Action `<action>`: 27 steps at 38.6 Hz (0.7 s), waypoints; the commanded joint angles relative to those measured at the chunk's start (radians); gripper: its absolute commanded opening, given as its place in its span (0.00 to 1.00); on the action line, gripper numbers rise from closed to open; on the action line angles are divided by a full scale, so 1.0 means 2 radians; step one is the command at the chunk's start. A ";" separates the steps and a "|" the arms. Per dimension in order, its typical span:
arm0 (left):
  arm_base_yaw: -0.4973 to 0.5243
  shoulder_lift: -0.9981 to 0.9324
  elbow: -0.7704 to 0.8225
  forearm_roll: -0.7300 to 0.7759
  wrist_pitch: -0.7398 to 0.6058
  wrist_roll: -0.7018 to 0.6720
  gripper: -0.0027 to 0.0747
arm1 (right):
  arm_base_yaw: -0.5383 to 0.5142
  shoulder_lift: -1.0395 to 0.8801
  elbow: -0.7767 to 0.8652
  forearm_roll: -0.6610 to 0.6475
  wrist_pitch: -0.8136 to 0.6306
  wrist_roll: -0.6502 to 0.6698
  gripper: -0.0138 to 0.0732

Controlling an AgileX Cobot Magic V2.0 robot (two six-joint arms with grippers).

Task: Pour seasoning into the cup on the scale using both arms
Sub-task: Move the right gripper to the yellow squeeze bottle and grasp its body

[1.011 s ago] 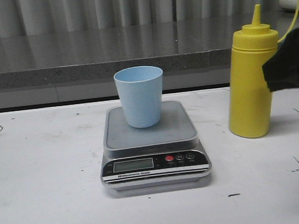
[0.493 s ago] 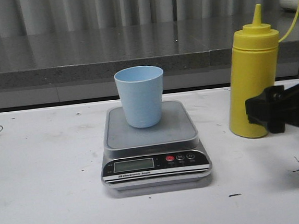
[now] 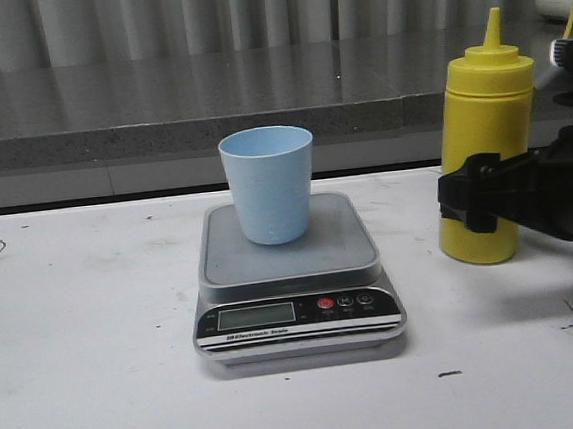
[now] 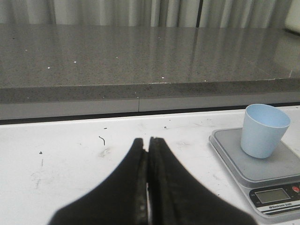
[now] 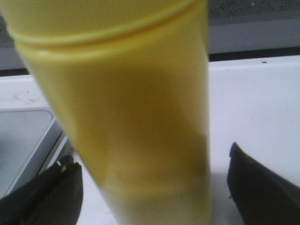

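The white desk (image 3: 95, 322) carries everything. Right arm's gripper (image 5: 150, 187) has its fingers (image 5: 262, 187) spread wide, one either side of the seasoning bottle (image 3: 482, 157), and I can't tell if they touch it. The bottle stands upright at the desk's right, tall, yellow, pointed nozzle, thin strap trailing off. Left of it, well apart, sits the silver-grey scale (image 3: 293, 284), with the pale blue cup (image 3: 269, 184) upright on its platform. The left gripper (image 4: 148, 187) hangs over bare desk, fingers pressed together, gripping nothing.
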 commanded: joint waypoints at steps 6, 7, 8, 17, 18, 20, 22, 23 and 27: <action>0.001 0.006 -0.009 -0.008 -0.039 -0.004 0.01 | 0.000 0.013 -0.045 0.003 -0.066 0.001 0.90; 0.001 0.006 -0.009 -0.008 -0.039 -0.004 0.01 | 0.000 0.017 -0.049 0.003 -0.066 0.001 0.90; 0.001 0.006 -0.009 -0.008 -0.039 -0.004 0.01 | 0.000 0.019 -0.051 0.003 -0.066 0.001 0.90; 0.001 0.006 -0.009 -0.008 -0.039 -0.004 0.01 | 0.000 0.030 -0.066 0.003 -0.074 0.001 0.85; 0.001 0.006 -0.009 -0.008 -0.039 -0.004 0.01 | 0.000 0.030 -0.066 0.003 -0.074 0.001 0.82; 0.001 0.006 -0.009 -0.008 -0.039 -0.004 0.01 | 0.000 0.030 -0.066 0.003 -0.075 0.001 0.72; 0.001 0.006 -0.009 -0.008 -0.039 -0.004 0.01 | 0.000 0.030 -0.066 0.003 -0.075 0.001 0.61; 0.001 0.006 -0.009 -0.008 -0.039 -0.004 0.01 | 0.000 0.030 -0.066 0.003 -0.075 0.001 0.53; 0.001 0.006 -0.009 -0.008 -0.039 -0.004 0.01 | 0.000 0.028 -0.066 0.003 -0.075 0.001 0.37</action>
